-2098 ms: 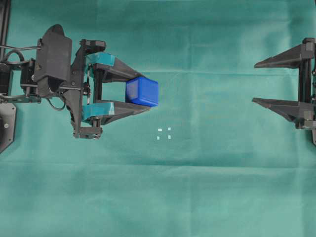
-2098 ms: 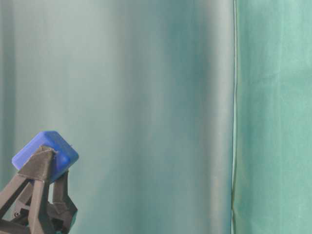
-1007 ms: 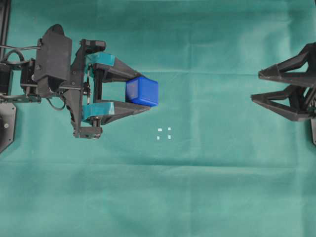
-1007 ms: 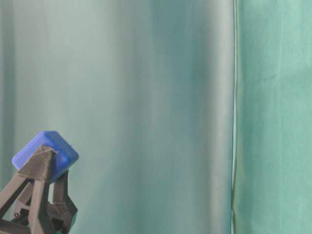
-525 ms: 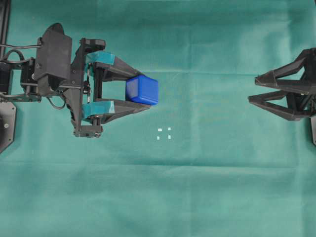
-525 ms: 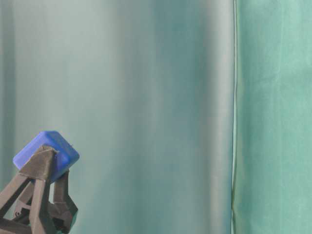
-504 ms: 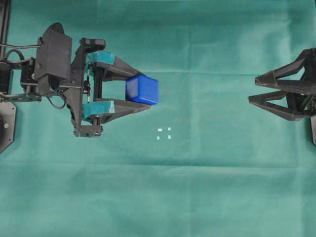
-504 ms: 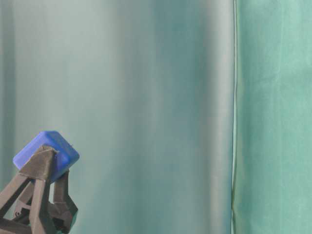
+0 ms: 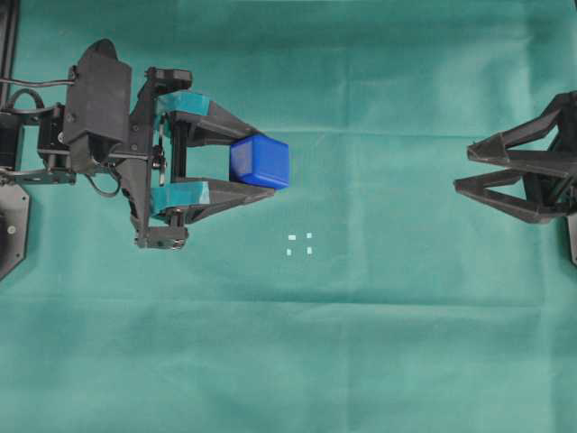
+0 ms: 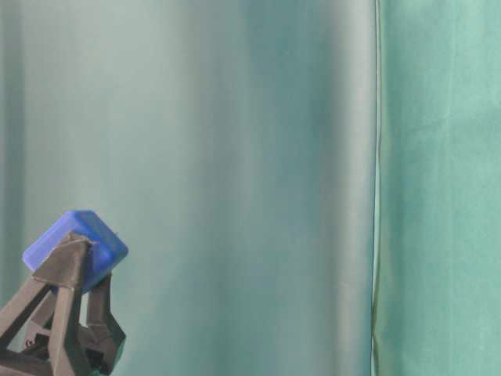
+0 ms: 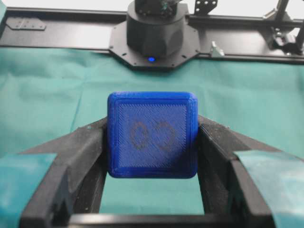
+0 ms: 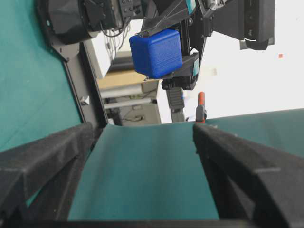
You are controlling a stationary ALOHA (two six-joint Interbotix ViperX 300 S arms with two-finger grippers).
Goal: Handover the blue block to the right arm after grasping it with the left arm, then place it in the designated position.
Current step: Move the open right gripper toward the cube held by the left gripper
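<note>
My left gripper (image 9: 260, 163), with teal tape on its finger bases, is shut on the blue block (image 9: 260, 162) and holds it raised above the green cloth at the left. The block fills the left wrist view (image 11: 152, 134), pinched between both fingers, and shows in the table-level view (image 10: 76, 247) and the right wrist view (image 12: 156, 53). My right gripper (image 9: 462, 167), all black, is open and empty at the far right, rolled on its side and pointing toward the block. The designated position (image 9: 299, 244), a small square of white marks, lies on the cloth below and right of the block.
The green cloth (image 9: 361, 343) covers the whole table. The left arm's black body (image 9: 95, 108) sits at the left edge. The right arm's base (image 11: 154, 28) and a black frame rail stand beyond the cloth's far edge in the left wrist view.
The right gripper has rolled from its flat pose onto its side and edged slightly left. The left gripper with the block has barely moved in the overhead view.
</note>
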